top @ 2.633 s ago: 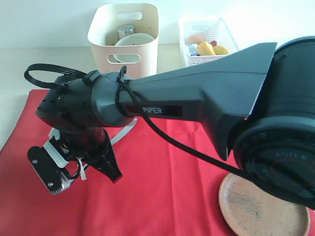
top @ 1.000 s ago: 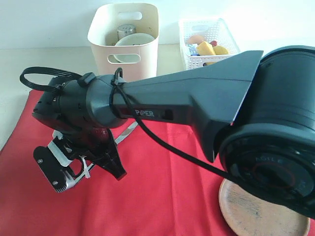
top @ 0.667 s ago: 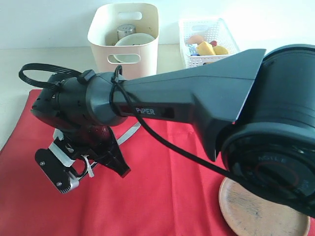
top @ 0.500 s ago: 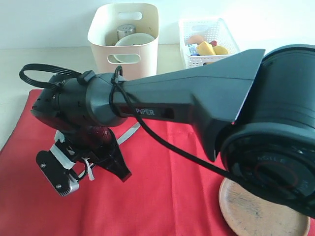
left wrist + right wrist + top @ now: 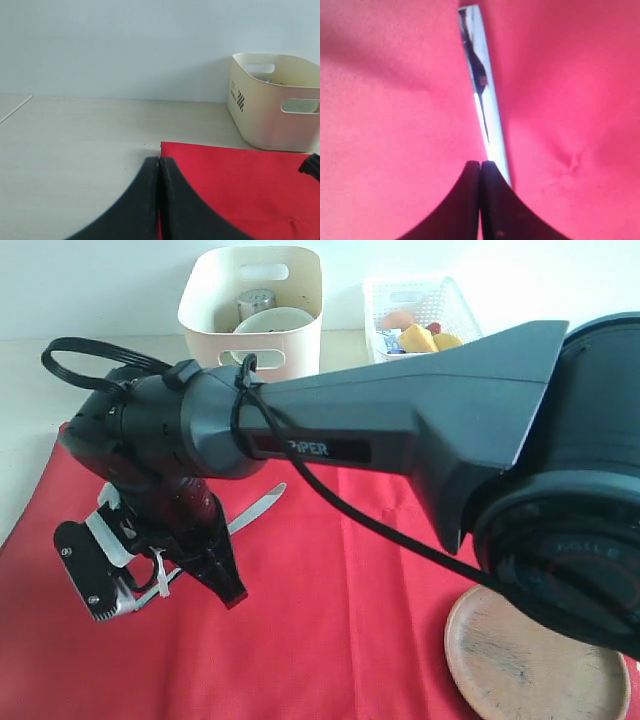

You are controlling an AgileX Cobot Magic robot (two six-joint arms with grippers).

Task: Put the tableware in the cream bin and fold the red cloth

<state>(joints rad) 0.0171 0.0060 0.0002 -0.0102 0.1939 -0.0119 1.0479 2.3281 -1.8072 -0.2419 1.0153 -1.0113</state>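
The red cloth (image 5: 330, 630) is spread flat on the table. A silver knife (image 5: 258, 508) lies on it. My right gripper (image 5: 232, 598) hovers shut over the cloth by the knife's handle end. In the right wrist view the knife (image 5: 482, 85) runs away from the shut right gripper (image 5: 480, 164), with its near end hidden behind one finger. Nothing shows between the tips. A round wooden plate (image 5: 530, 660) rests at the cloth's near right. The cream bin (image 5: 295, 355) at the back holds a steel cup (image 5: 255, 302) and a pale bowl (image 5: 272, 320). My left gripper (image 5: 159, 161) is shut and empty well above the table.
A white lattice basket (image 5: 375, 295) with food (image 5: 420, 338) stands right of the cream bin (image 5: 270, 120). My right arm's dark body fills the middle and right of the exterior view. Bare pale tabletop (image 5: 75, 150) lies left of the cloth.
The right gripper's jaws closed, then the wrist rose and shifted a little left. The knife has barely moved on the cloth.
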